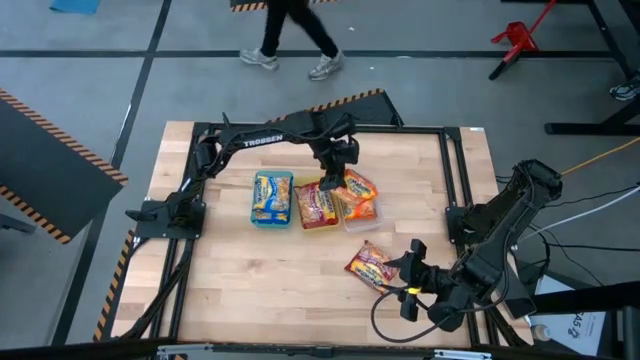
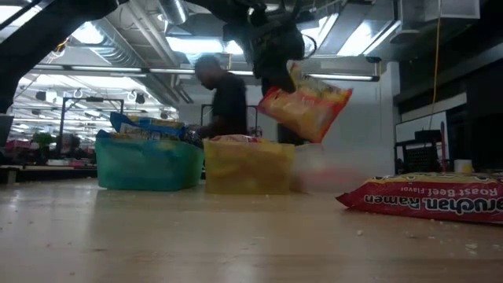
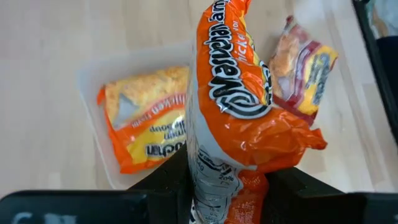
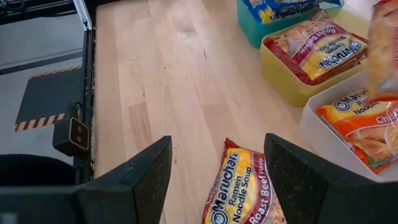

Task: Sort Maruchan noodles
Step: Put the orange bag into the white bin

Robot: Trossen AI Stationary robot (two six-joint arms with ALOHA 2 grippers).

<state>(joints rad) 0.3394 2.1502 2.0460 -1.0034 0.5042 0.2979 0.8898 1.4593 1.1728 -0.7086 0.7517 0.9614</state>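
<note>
On the left arm (image 1: 262,141) we read "TROSSEN" in white. The red packet (image 4: 244,186) lying on the worktop says "Maruchan Ramen Noodle Soup Roast Beef Flavor". The orange packet (image 3: 233,93) held aloft shows "Maruchan", and we make out the same brand on the orange packet in the clear tray (image 4: 364,127).

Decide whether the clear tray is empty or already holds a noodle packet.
Not empty: the clear tray holds one orange packet lying flat. The left tool holds another orange packet above it.

left tool (image 3: 227,186) hidden behind orange packet (image 3: 236,93); red packet (image 4: 239,186) — edge-cropped
</note>
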